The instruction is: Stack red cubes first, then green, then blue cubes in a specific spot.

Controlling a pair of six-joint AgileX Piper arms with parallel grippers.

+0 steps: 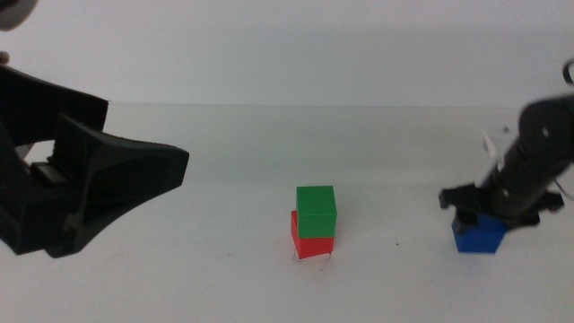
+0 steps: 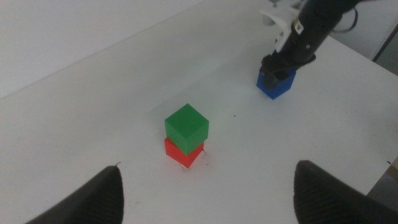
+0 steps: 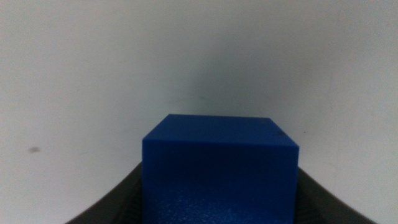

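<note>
Looming closest, my left gripper [image 1: 134, 179] hung spread and empty. My right gripper [image 1: 489, 211] pinched the blue cube [image 1: 478, 235] squarely just above the table [image 1: 224, 269]. Green cube [image 1: 316, 210] sat slightly skewed on red cube [image 1: 309, 242].

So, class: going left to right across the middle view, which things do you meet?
Left gripper → small matte green cube stacked on small matte red cube → right gripper around the small dark-blue cube.
</note>
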